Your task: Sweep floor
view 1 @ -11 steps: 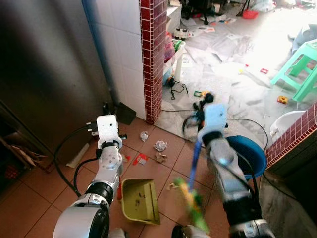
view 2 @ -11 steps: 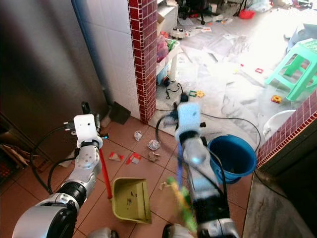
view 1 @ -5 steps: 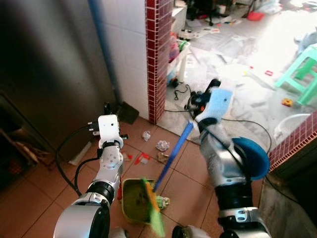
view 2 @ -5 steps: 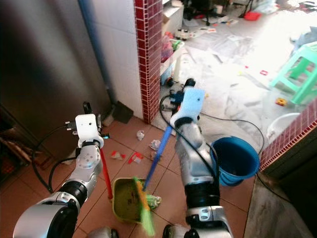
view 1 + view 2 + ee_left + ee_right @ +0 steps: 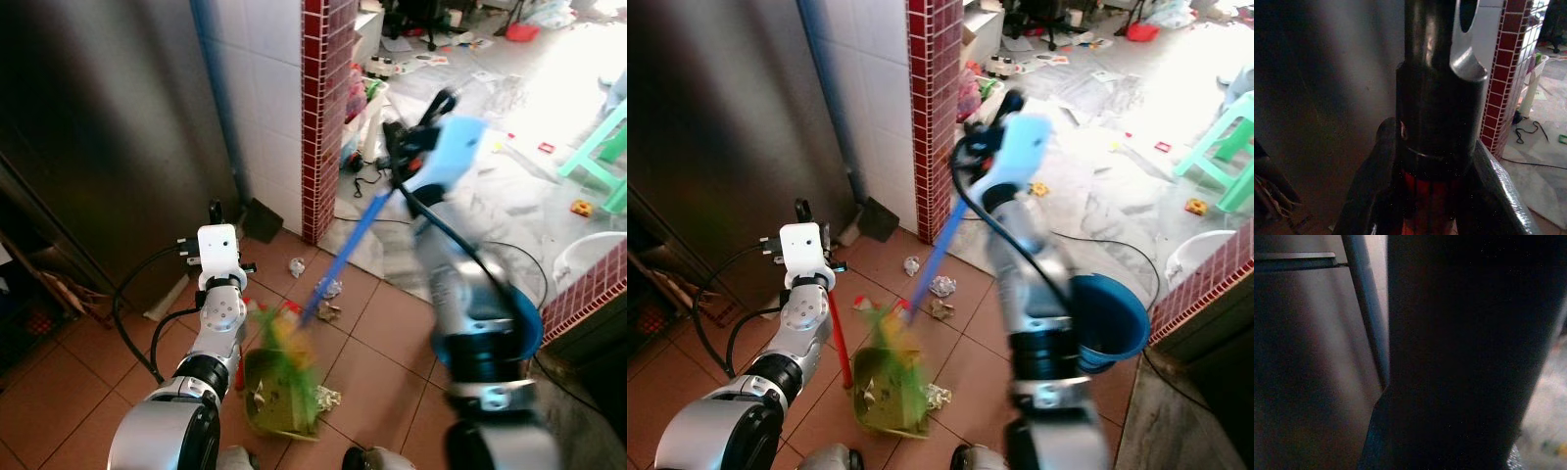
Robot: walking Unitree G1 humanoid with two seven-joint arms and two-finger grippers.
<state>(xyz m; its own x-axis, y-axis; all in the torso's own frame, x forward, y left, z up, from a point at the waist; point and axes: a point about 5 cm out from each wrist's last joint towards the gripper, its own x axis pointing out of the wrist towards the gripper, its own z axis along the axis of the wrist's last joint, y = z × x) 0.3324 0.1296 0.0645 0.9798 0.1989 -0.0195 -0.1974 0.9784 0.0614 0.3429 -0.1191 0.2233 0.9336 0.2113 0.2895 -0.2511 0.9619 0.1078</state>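
My left gripper (image 5: 1434,188) is shut on the red upright handle (image 5: 838,343) of a yellow-green dustpan (image 5: 277,403) that rests on the terracotta tiles in front of me. My right gripper (image 5: 394,189) is raised ahead of me and shut on the top of a blue broom handle (image 5: 343,259). The broom slants down to the left. Its green bristles (image 5: 290,354) are blurred and sit over the dustpan's mouth. Crumpled scraps lie on the tiles: one (image 5: 330,288) by the broom stick, one (image 5: 297,266) nearer the wall, one (image 5: 328,398) at the pan's right edge.
A red-tiled pillar (image 5: 319,117) and white wall stand ahead, with a steel door (image 5: 108,127) on the left. A blue bucket (image 5: 1114,318) sits behind my right arm. Cables (image 5: 367,181), toys and a green stool (image 5: 605,147) litter the bright room beyond.
The broom has swung from my right side leftward, carrying its bristles onto the dustpan. My right arm has lifted and reached forward. The left arm and dustpan stay put.
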